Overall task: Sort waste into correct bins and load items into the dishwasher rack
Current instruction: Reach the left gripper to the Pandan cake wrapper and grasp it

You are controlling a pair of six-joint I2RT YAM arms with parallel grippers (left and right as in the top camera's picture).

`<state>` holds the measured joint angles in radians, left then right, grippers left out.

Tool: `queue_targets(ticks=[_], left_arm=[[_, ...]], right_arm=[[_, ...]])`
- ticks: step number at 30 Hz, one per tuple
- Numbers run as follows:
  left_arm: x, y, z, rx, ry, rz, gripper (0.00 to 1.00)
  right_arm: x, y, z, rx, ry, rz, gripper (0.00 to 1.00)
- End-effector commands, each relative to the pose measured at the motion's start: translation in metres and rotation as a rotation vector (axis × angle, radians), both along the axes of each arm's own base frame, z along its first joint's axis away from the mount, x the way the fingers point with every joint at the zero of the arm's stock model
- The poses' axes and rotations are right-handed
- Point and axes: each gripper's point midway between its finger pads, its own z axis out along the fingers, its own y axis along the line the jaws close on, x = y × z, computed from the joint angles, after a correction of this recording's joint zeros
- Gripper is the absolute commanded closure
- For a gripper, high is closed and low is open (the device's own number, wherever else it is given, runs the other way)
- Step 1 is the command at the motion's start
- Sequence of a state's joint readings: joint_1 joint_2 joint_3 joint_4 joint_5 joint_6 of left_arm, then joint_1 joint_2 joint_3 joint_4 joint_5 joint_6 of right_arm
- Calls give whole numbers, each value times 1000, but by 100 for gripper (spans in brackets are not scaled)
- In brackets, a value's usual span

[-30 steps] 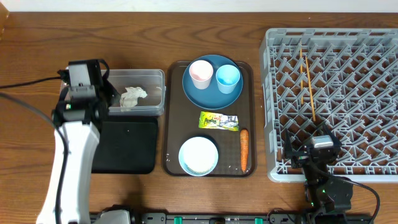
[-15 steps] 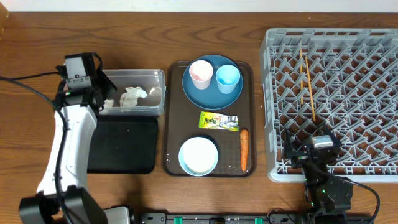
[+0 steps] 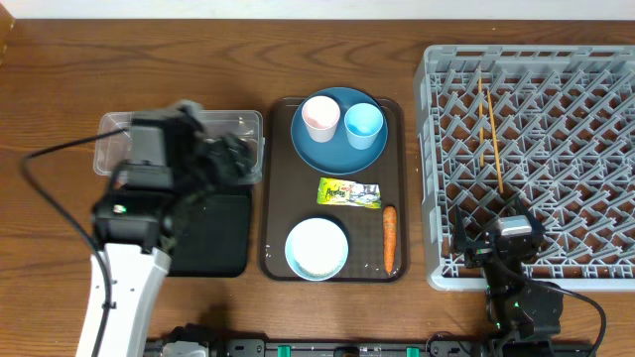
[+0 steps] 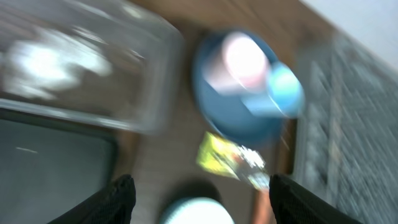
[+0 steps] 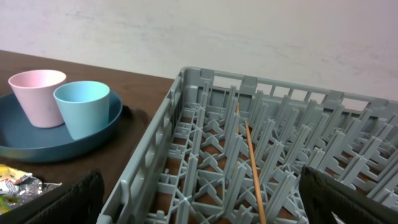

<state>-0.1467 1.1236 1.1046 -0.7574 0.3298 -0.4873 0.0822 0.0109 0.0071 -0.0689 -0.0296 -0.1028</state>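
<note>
Left tool (image 4: 202, 190) is released, its two dark fingers spread at the bottom corners of the left wrist view with nothing between them. The right tool (image 5: 205, 199) is also spread wide and empty, at the lower edge of the grey rack (image 3: 432, 149). Everything sits on a brown wooden desk (image 3: 60, 59), with a pale wall (image 5: 186, 31) behind it. A second ago the left arm stood at the left end of the clear tub (image 3: 114, 124). Now it has swung toward the centre of the frame and covers the tub's middle, while the right arm has not moved. A white paper wad (image 4: 43, 62) shows only as a blur inside the tub, since the left wrist view is smeared. The arm hides the wad from overhead. Below the tub lies the black tray (image 3: 213, 238). At centre, a dark brown serving tray (image 3: 273, 188) holds the blue plate (image 3: 337, 154), which carries the pink cup (image 3: 320, 117) and the light blue cup (image 3: 363, 124). Below the plate are the wrapper (image 3: 347, 192), the carrot (image 3: 390, 238) and the bowl (image 3: 317, 248). Thin chopsticks (image 3: 489, 129) lie in the rack.
</note>
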Motion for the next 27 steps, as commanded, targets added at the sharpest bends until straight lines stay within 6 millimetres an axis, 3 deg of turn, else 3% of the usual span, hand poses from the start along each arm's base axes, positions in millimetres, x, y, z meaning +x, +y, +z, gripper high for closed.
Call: queue_targets(ticks=[1,5,12,17,27], left_arm=[[-23,-55,7,-110,52,-138,29],[-42,-102,3,-123,82,-247,29],[-61,-148,-22,-72,148,-312,29],[-68,-174,-42,-29,170,-374,29],[-64,-210,-64,-12,156,-401,29]], right_arm=[[0,-3,0,-3,-1,-11,1],[0,-3,0,-3,-1,-11,1],[0,-3,0,-3,-1,-11,1],[0,-3,0,-3,-1,-11,1],[0,-3,0,-2,-1,-11,1]])
